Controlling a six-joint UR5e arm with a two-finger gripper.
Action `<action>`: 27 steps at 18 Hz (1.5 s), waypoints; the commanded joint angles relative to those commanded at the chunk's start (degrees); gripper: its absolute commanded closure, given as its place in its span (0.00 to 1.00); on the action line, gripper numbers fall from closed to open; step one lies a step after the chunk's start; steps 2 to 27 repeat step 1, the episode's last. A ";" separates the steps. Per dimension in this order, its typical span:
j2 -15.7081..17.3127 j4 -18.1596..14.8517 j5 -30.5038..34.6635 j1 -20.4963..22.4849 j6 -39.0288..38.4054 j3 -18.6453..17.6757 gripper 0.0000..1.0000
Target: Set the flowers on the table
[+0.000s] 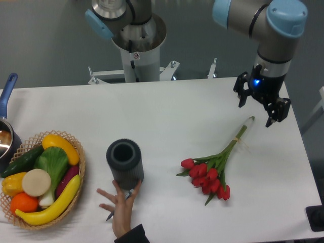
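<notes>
The flowers (210,174), a bunch of red tulip buds with green leaves and tied pale-green stems, lie flat on the white table (167,111) at the right. The stems point up and right toward the gripper. My gripper (257,111) hangs high above and to the right of the stem tips, open and empty, with its two dark fingers apart. It does not touch the flowers.
A dark grey ribbed vase (124,162) stands left of the flowers, with a person's hand (119,205) holding its base. A woven basket of vegetables (40,179) sits at the front left. A pot with a blue handle (6,126) is at the left edge.
</notes>
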 joint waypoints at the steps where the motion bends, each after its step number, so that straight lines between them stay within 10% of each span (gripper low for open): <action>1: 0.00 0.09 0.00 0.00 0.00 -0.09 0.00; 27: 0.00 0.09 0.00 0.00 0.00 -0.09 0.00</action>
